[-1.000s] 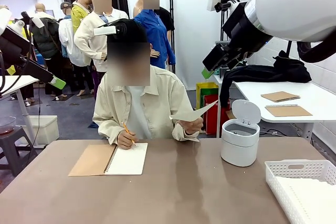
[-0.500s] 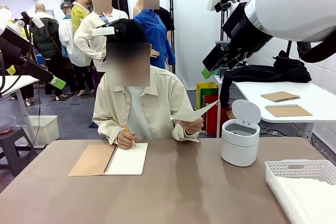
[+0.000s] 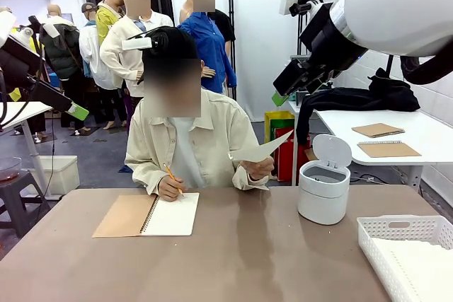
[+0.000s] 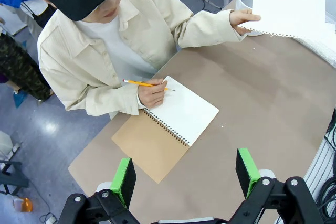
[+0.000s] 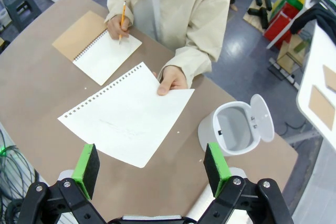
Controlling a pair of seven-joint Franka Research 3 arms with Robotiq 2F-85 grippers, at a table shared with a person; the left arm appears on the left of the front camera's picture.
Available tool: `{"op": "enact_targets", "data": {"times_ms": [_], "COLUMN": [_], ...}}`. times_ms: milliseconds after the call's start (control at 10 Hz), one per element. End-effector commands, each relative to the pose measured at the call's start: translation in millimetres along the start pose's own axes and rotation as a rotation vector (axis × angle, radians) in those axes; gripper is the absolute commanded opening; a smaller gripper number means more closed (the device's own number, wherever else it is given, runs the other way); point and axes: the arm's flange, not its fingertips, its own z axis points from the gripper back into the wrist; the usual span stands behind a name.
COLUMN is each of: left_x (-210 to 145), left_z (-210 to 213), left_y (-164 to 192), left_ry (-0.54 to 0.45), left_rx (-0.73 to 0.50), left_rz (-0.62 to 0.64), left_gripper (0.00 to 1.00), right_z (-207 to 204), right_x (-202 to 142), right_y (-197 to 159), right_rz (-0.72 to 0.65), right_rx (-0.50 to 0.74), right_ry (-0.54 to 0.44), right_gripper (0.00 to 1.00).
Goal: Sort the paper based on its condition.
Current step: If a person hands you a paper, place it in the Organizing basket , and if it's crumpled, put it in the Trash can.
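Handover stage, sheet not yet taken: the person's hand [image 5: 171, 81] holds the paper [image 5: 126, 111] above the tabletop [image 3: 248, 259], far right, near the open bin [image 3: 323, 192]; right claw [image 5: 151, 162] and left claw [image 4: 186, 172] both stand wide and empty; next, in my judgement, the right claw must close on the sheet's free edge.

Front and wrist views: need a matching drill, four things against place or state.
1. loose sheet
2. spiral notebook
3. white bin
4. basket

A. lid flipped up
B. held up in the person's hand
C. at the table's right edge
D. lying open on the table

Pairs: 1-B, 2-D, 3-A, 4-C
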Motion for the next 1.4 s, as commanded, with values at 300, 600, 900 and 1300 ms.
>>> {"op": "enact_targets", "data": {"times_ms": [300, 600, 900, 1300], "left_x": [0, 0, 0, 0], "left_z": [0, 0, 0, 0], "left_y": [0, 0, 0, 0], "left_ry": [-0.001, -0.001, -0.001, -0.001], "left_rx": [-0.001, -0.001, -0.001, -0.001], "left_rz": [0.002, 0.002, 0.002, 0.002], "left_gripper": [1.00, 1.00, 1.00, 1.00], "right_z": [-43, -53, -85, -86], "right_x": [25, 20, -4, -8], "right_y": [-40, -78, -105, -110], "right_rz": [-0.292, -0.659, -0.894, -0.856], "right_rx": [0.262, 0.415, 0.529, 0.513], "right_ry": [-0.022, -0.012, 0.114, 0.113], "right_gripper": [1.00, 1.00, 1.00, 1.00]}}
